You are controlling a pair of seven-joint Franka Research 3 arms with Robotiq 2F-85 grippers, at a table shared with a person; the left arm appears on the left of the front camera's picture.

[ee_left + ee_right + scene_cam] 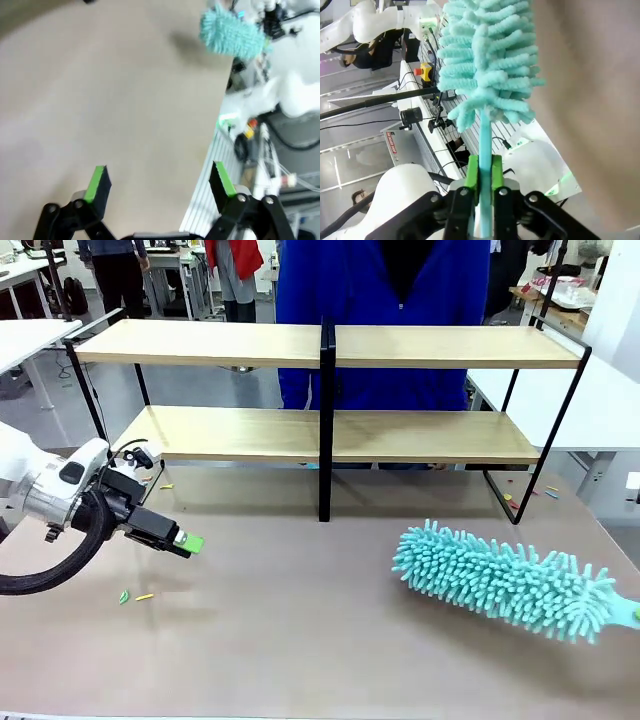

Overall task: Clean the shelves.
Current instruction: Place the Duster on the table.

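Two long pale wooden shelves [330,345] in a thin black metal rack stand at the far side of the big tan tabletop [300,630], w/ a person in a blue top right behind them. Both boards look bare from my seat.

Next down in size: the fluffy turquoise duster [500,580], hovering low over the table's right part, well short of the rack. My right gripper [483,175] is clenched on its thin turquoise handle, green pads tight either side.

Left gripper [188,541] sits over the table's left edge, fingers spread, nothing btwn them.

I'd lift the duster, level it w/ a board, then sweep lengthwise from the end in toward the black centre post.

Small bits near the left gripper, green/yellow: can't ID them. Duster handle is cut off at the front view's edge.
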